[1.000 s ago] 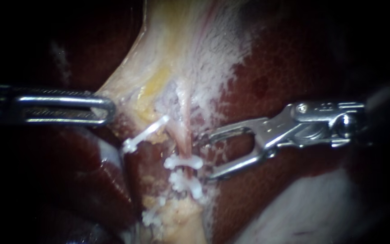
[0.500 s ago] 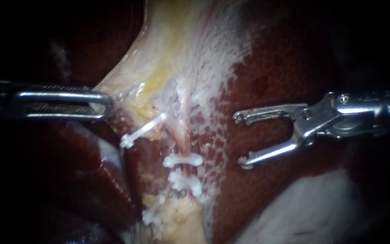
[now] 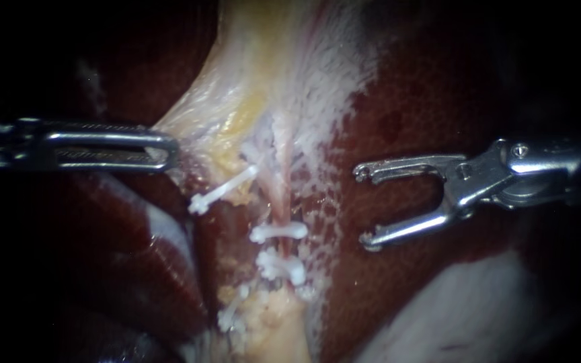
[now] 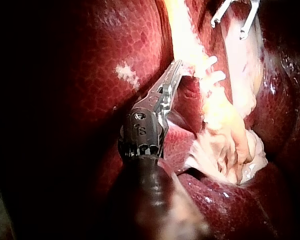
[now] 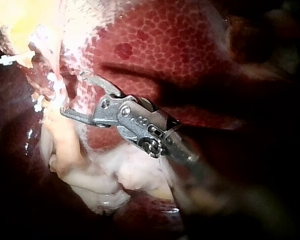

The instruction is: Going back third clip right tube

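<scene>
On the right tube (image 3: 279,196): three clips (image 3: 278,232). Left of the tube: left instrument (image 3: 169,148), clamped onto tissue (image 3: 198,126). Right of the tube, apart: right instrument (image 3: 362,207), gaping.

Shiny metal right instrument (image 3: 364,206), matt white plastic clips (image 3: 278,232), wet glossy liver (image 3: 425,87).

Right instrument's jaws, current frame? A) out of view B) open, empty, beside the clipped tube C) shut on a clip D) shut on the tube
B: the right instrument shows a clear gap between its jaws with nothing in it, off to the side of the clipped tube.
</scene>
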`<state>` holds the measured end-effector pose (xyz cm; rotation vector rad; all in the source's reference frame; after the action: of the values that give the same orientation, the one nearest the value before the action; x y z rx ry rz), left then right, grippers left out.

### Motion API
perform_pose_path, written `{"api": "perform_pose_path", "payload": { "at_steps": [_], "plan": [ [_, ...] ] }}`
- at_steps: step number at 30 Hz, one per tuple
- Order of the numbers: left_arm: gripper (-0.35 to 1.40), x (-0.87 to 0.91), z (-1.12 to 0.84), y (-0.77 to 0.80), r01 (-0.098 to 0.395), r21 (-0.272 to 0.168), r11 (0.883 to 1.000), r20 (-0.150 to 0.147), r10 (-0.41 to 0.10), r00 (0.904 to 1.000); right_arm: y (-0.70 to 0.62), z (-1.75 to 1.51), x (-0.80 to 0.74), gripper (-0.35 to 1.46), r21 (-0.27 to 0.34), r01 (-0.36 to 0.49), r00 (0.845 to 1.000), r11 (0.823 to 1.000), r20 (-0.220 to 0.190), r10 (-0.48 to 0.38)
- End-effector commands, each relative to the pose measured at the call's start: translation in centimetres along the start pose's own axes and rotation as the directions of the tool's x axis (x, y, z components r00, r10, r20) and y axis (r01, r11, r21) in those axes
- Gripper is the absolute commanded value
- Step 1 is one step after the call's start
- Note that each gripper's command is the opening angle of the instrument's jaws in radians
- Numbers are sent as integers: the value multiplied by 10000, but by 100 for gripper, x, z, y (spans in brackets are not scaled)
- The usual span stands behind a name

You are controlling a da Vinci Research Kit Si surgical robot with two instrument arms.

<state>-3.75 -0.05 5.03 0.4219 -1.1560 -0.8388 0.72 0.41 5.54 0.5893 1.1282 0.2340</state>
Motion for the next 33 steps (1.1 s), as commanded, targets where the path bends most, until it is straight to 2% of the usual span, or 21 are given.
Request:
{"api": "perform_pose_path", "payload": {
  "at_steps": [1, 7, 13, 33],
  "plan": [
    [-35, 3, 4, 2, 5, -95, 10000, -38, -5, 10000, -1, 0, 0, 60, -1, -2, 10000, 10000, 0, 2],
    [-35, 18, 24, 8, 35, -59, 10000, -220, -36, 9998, -3, 0, 1, 60, 3, 1, 10000, 10000, 0, -1],
    [-35, 19, 33, 2, 83, 35, 10000, -242, -83, 9997, -4, 0, 1, 60, 3, 1, 10000, 10000, 0, -1],
    [-35, 21, 34, -3, 69, 95, 9999, -318, -66, 9995, -5, 0, 1, 60, 3, 0, 10000, 10000, 0, 0]
  ]
}}
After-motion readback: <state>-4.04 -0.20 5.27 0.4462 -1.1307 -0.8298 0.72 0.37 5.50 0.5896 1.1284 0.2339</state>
